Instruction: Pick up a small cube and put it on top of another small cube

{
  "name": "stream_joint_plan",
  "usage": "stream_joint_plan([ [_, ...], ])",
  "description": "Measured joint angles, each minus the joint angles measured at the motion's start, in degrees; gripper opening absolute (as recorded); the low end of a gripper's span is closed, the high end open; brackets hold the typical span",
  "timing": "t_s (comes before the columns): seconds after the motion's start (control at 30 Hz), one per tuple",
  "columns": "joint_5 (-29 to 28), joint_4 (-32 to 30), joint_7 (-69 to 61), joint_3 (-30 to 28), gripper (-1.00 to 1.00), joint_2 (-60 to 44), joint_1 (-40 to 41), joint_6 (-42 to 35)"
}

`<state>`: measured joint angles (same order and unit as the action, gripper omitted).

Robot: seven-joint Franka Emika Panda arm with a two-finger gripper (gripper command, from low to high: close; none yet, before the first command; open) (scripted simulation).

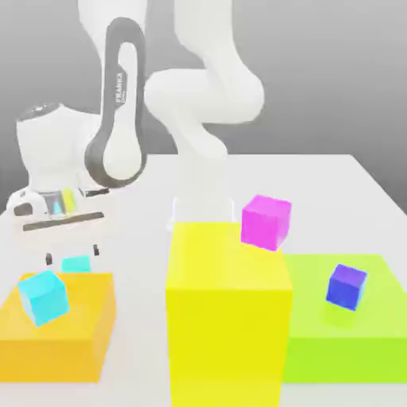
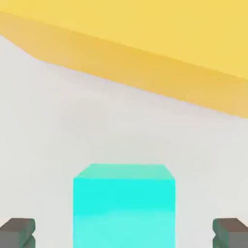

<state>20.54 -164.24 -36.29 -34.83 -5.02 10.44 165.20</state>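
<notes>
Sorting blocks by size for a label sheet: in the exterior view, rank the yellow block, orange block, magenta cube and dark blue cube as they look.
1. yellow block
2. orange block
3. magenta cube
4. dark blue cube, though it looks close in size to the magenta one.

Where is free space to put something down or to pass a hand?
Free: the white table behind the green block and magenta cube, and most of the green block's top around the blue cube. Crowded: the exterior view's left, where the open fingers straddle the turquoise cube behind the orange block, which carries the cyan cube.
</notes>
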Motion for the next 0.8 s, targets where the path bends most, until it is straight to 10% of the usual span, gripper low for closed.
stream_joint_plan([
  [0.6, 26.6, 3.0, -19.6, 19.1, 0.00, -10.3, 12.3, 8.4],
  [0.63, 27.7, 3.1, -20.5, 20.3, -1.00, -10.7, 13.2, 9.2],
  [0.8, 27.7, 3.1, -20.5, 20.3, -1.00, -10.7, 13.2, 9.0],
])
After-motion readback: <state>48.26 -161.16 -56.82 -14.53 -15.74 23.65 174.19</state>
